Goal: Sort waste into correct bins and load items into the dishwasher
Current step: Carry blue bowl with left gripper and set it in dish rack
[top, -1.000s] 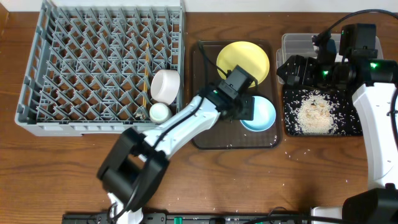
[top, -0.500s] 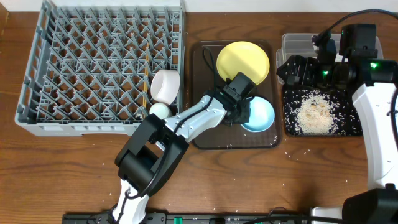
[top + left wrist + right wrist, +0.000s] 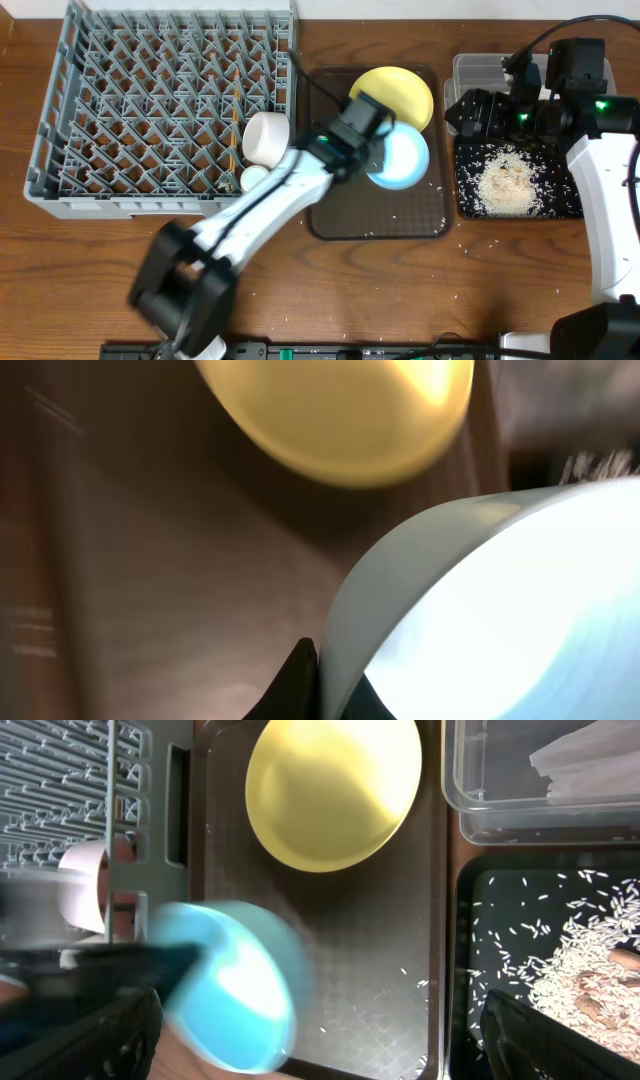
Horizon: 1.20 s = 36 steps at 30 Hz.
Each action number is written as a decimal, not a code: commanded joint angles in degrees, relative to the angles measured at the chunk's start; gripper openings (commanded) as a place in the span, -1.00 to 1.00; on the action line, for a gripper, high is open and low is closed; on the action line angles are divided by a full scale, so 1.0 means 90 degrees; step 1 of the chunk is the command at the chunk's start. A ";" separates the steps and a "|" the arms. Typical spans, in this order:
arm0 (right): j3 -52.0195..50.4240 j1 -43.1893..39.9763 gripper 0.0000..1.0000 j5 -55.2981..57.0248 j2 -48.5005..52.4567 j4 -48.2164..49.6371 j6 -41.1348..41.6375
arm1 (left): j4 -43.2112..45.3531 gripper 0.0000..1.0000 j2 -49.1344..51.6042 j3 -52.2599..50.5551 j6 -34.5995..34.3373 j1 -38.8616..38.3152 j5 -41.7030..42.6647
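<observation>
Jaws of the left gripper (image 3: 372, 150) are flanked leftward by the dish rack (image 3: 160, 100), underlain by the brown tray (image 3: 400, 225), and closed on the rim of the blue bowl (image 3: 402, 160). Pinched by 1 thin edge, it could be dropped. The right gripper (image 3: 468, 112) is spread wide.

Your dish rack (image 3: 160, 100) sits left; beside it the serving tray (image 3: 380, 212) carries the plate (image 3: 402, 88), the bowl (image 3: 402, 160) just before it; at right, the tub (image 3: 478, 72) lies behind the shallow tray (image 3: 572, 200) holding rice scraps (image 3: 505, 185).
</observation>
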 commanded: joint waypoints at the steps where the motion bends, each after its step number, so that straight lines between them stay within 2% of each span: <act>1: 0.0019 0.0114 0.99 -0.0049 -0.0112 0.0012 -0.0044 | -0.0083 -0.85 -0.0697 0.0046 0.0661 0.0267 -0.1399; 5: 0.0019 0.0112 0.99 -0.0049 -0.0112 0.0012 -0.0044 | -0.0005 -0.85 -0.1112 0.0046 0.1280 0.0491 -0.2907; 8: 0.0019 0.0114 0.98 -0.0049 -0.0112 0.0012 -0.0044 | 0.0211 -0.85 -0.1229 0.0068 0.1928 0.0682 -0.3696; 18: 0.0019 0.0124 0.99 -0.0049 -0.0112 0.0015 -0.0044 | 0.0457 -0.85 -0.0872 0.1452 0.3636 0.1892 -0.4284; 20: 0.0019 0.0124 0.98 -0.0049 -0.0112 0.0012 -0.0044 | 0.0767 -0.85 -0.0678 0.1596 0.4087 0.1979 -0.4804; 24: 0.0019 0.0124 0.98 -0.0049 -0.0112 0.0005 -0.0044 | 0.1967 -0.85 -0.0049 0.1600 0.5389 0.1989 -0.6555; 27: 0.0019 0.0129 0.98 -0.0044 -0.0112 0.0000 -0.0046 | 0.2752 -0.85 0.0542 0.1600 0.6164 0.2023 -0.7441; 36: 0.0019 0.0124 0.99 -0.0046 -0.0112 -0.0007 -0.0044 | 0.3419 -0.85 0.2001 0.1600 0.6368 0.2062 -0.8633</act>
